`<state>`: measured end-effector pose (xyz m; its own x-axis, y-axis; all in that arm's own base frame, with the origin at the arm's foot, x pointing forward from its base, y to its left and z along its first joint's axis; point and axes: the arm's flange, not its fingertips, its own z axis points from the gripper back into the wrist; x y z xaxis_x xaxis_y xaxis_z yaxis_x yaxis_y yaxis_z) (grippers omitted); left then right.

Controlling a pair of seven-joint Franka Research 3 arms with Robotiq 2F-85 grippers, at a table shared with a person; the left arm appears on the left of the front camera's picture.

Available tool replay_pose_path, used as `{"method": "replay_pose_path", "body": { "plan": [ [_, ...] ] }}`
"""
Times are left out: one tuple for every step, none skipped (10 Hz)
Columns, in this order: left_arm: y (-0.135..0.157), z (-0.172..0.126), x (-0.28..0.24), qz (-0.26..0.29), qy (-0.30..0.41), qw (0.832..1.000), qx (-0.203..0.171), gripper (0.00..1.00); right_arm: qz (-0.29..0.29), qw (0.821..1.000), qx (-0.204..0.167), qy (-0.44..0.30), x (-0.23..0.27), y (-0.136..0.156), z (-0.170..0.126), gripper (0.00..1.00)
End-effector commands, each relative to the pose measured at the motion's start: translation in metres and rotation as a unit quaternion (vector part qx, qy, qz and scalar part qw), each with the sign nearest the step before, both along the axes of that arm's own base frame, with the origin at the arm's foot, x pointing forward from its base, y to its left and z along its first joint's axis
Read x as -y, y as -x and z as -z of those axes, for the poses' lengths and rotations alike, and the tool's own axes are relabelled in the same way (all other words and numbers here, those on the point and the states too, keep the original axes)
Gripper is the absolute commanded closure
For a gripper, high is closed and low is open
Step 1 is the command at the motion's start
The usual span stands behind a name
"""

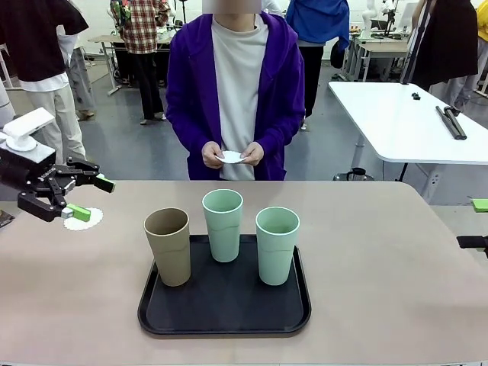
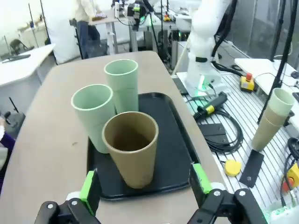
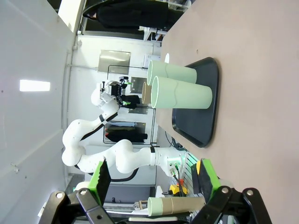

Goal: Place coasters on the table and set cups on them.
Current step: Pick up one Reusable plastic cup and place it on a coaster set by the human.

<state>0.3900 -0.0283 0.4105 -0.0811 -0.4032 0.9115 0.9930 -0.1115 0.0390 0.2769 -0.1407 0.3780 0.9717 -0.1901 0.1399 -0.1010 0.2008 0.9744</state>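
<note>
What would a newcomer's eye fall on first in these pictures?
Three tall cups stand on a black tray on the beige table: a tan-brown cup at left, a rear mint green cup, a right mint green cup. At the table's left, the left gripper hangs open by a white paper doily, and the person opposite holds a second doily.

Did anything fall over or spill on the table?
No, nothing looks wrong. The three cups stand upright on the black tray, and one coaster lies flat on the table beside the open left pincer.
</note>
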Motion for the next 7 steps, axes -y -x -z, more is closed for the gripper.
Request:
{"method": "replay_pose_path", "body": {
  "plan": [
    [-0.014,0.029,0.005,-0.020,0.002,1.000,0.008,0.00,0.000,1.000,0.001,-0.006,0.000,0.000,-0.001,0.00],
    [-0.015,0.042,0.004,-0.040,-0.004,0.999,0.009,0.00,0.000,1.000,0.001,-0.006,0.000,0.000,-0.001,0.00],
    [-0.016,0.054,0.002,-0.050,-0.005,0.999,0.002,0.00,0.000,1.000,0.001,-0.006,0.000,0.000,-0.001,0.00],
    [-0.018,0.064,0.004,-0.047,-0.007,0.999,-0.013,0.00,0.000,1.000,0.001,-0.006,0.000,0.000,-0.001,0.00],
    [-0.018,0.072,0.009,-0.041,-0.013,0.999,-0.030,0.00,0.000,1.000,0.001,-0.006,0.000,0.000,-0.001,0.00],
    [-0.020,0.082,0.011,-0.020,-0.027,0.998,-0.044,0.00,0.000,1.000,0.001,-0.006,0.000,0.000,-0.001,0.00],
    [-0.019,0.081,0.009,0.000,-0.056,0.997,-0.051,0.00,0.000,1.000,0.001,-0.006,0.000,0.000,-0.001,0.00]
  ]
}}
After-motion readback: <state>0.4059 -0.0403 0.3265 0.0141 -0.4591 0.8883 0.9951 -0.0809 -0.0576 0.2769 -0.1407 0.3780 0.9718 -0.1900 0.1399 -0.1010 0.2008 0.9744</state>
